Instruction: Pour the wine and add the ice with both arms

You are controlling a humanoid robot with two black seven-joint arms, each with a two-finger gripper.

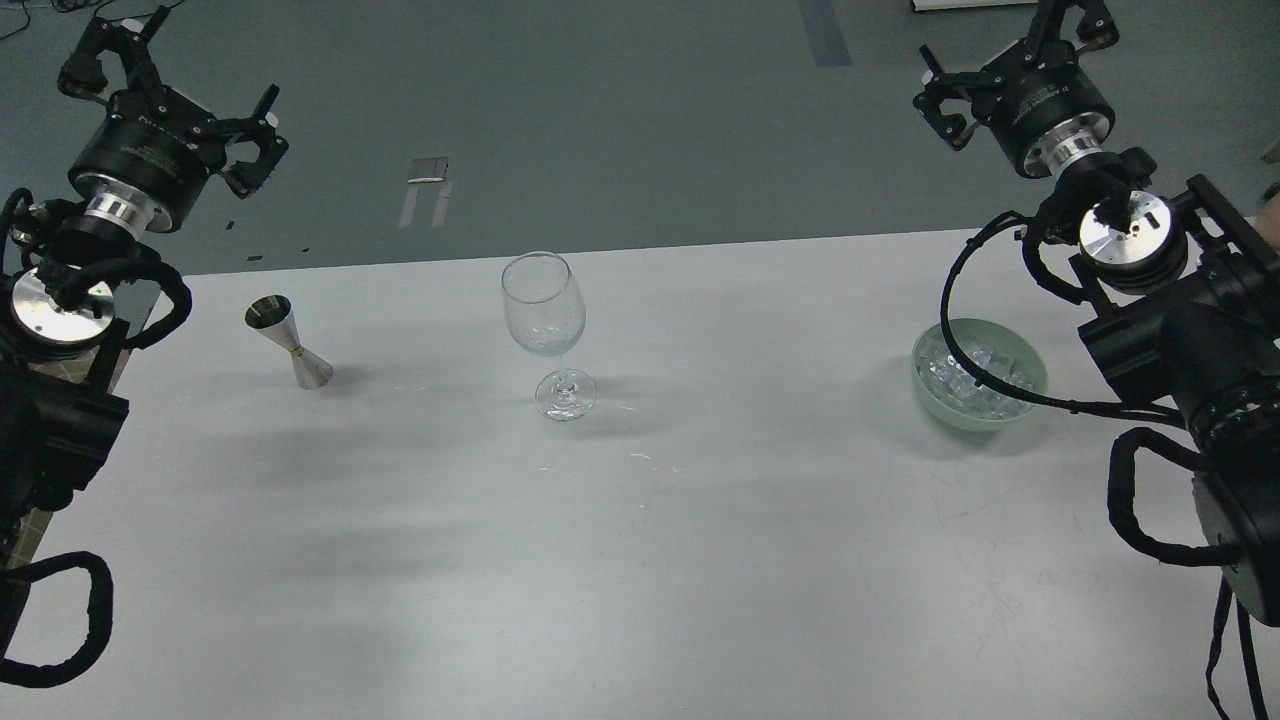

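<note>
A clear stemmed glass stands upright mid-table. No wine is in it. A steel jigger stands at the left. Several ice cubes lie in a pale green bowl at the right, with a black cable crossing in front of it. My left gripper is open and empty, raised beyond the table's far left corner, well above and left of the jigger. My right gripper is open and empty, raised beyond the far edge, behind the bowl.
The white table carries a few small wet marks in front of the glass. The grey floor lies beyond the far edge. My arms' thick links flank the table at both sides.
</note>
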